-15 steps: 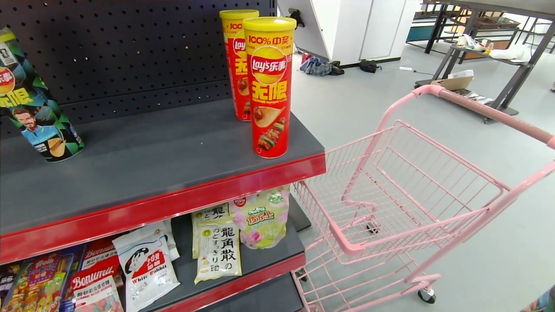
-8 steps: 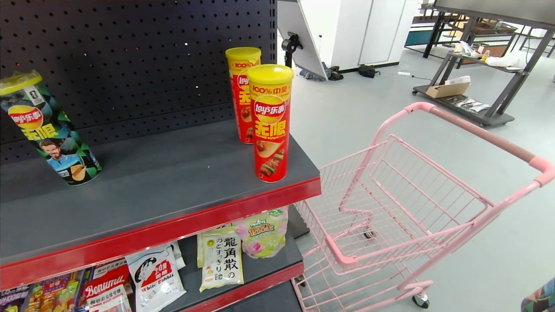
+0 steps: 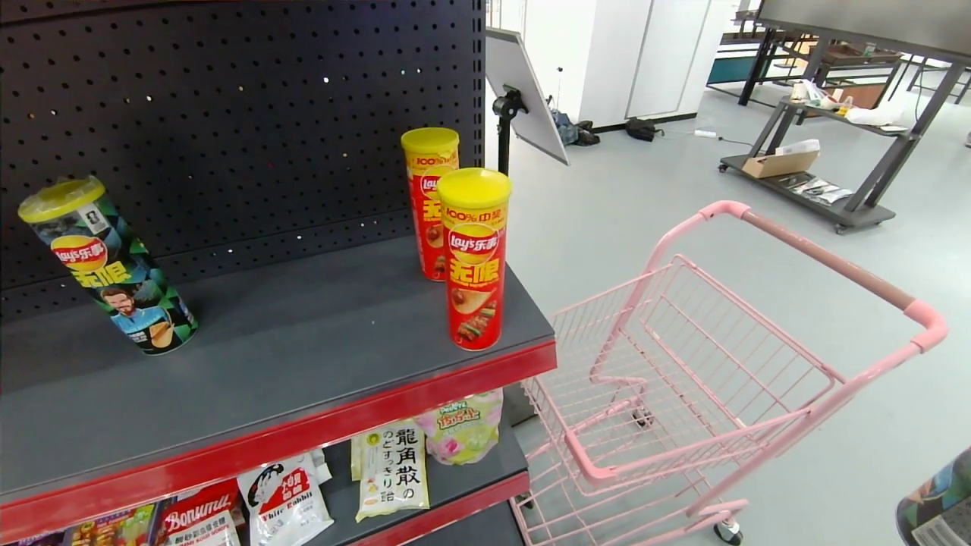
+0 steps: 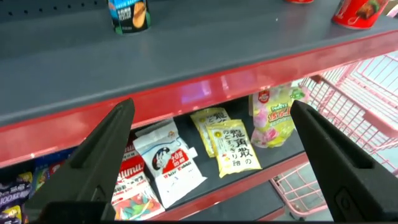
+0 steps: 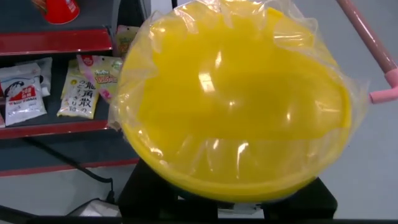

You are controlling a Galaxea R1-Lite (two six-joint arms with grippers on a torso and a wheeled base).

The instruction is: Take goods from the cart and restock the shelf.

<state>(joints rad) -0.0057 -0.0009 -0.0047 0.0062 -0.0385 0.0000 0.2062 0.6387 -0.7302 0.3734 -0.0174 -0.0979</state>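
Two red chip cans point(image 3: 473, 258) with yellow lids stand at the right end of the grey upper shelf point(image 3: 303, 341). A green and black chip can point(image 3: 110, 265) stands at its left, upright and clear of the pegboard. The pink cart point(image 3: 705, 364) stands right of the shelf with a bare basket. Another chip can point(image 5: 236, 106) sits in my right gripper, its wrapped yellow lid facing the wrist camera; its patterned side point(image 3: 937, 504) shows at the head view's lower right corner. My left gripper point(image 4: 212, 106) is open in front of the shelf's red edge, with nothing between its fingers.
The lower shelf point(image 3: 470, 474) holds snack bags point(image 3: 391, 462) and candy packs point(image 4: 168, 168). A black pegboard point(image 3: 227, 114) backs the shelves. A tilted board on a stand point(image 3: 523, 87) rises behind the shelf's right end. Metal racks point(image 3: 827, 159) stand far off across open grey floor.
The head camera has tilted upward, so the shelf and cart sit lower in the picture. The held can's side has risen into the lower right corner. Nothing on the shelf has moved.
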